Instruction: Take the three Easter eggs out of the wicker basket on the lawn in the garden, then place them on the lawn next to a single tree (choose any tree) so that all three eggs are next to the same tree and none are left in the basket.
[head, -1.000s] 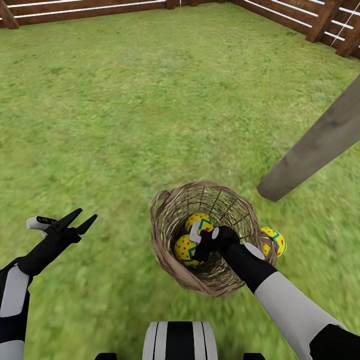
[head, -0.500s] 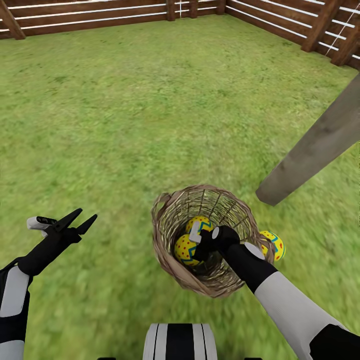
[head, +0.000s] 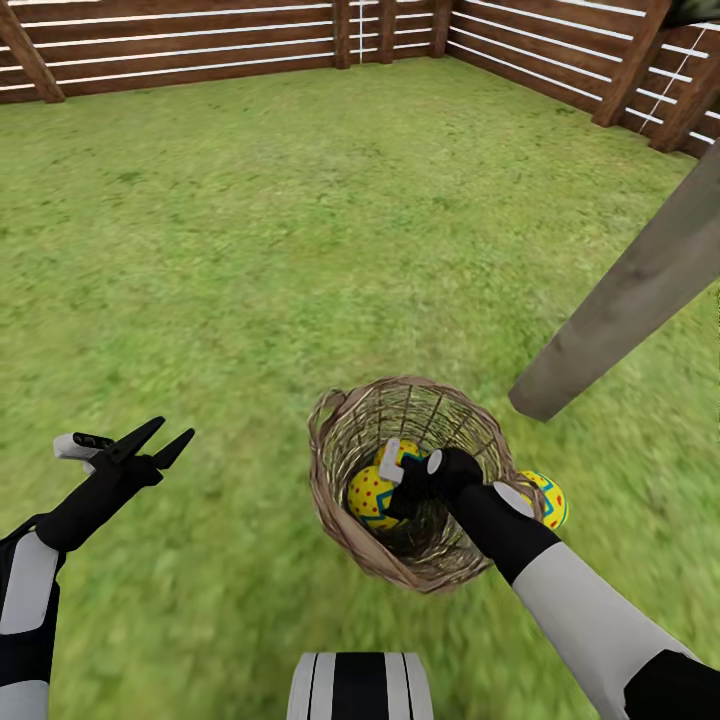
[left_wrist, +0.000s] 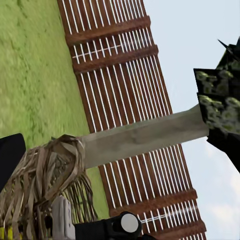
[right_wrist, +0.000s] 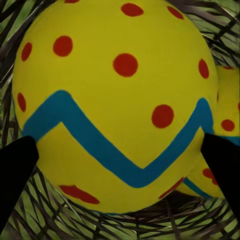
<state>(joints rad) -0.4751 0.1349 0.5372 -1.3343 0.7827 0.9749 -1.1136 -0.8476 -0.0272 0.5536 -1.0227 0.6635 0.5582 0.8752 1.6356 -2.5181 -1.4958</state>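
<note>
The wicker basket (head: 340, 520) stands on the lawn (head: 300, 250), just short of the leaning grey-brown tree (head: 620, 300). My right gripper (head: 398, 490) reaches down into it, shut on one Easter egg (head: 368, 497). That egg (right_wrist: 120, 100) sits between the two dark fingertips (right_wrist: 15, 175) in the right wrist view. A second egg (head: 408, 452) lies behind it in the basket, partly hidden. A third egg (head: 550, 498) rests on the grass outside the basket, near the trunk's foot. My left gripper (head: 165, 440) hovers open over the grass to the left.
A brown slatted fence (head: 200, 45) closes the garden at the back and right. Wide grass lies ahead and to the left. The left wrist view shows the basket (left_wrist: 45, 180), the tree trunk (left_wrist: 145, 132), its dark foliage (left_wrist: 220, 110) and the fence (left_wrist: 120, 70).
The head camera has tilted up, so the whole picture has slid down. The right gripper and its egg have risen slightly inside the basket. The left arm has not moved.
</note>
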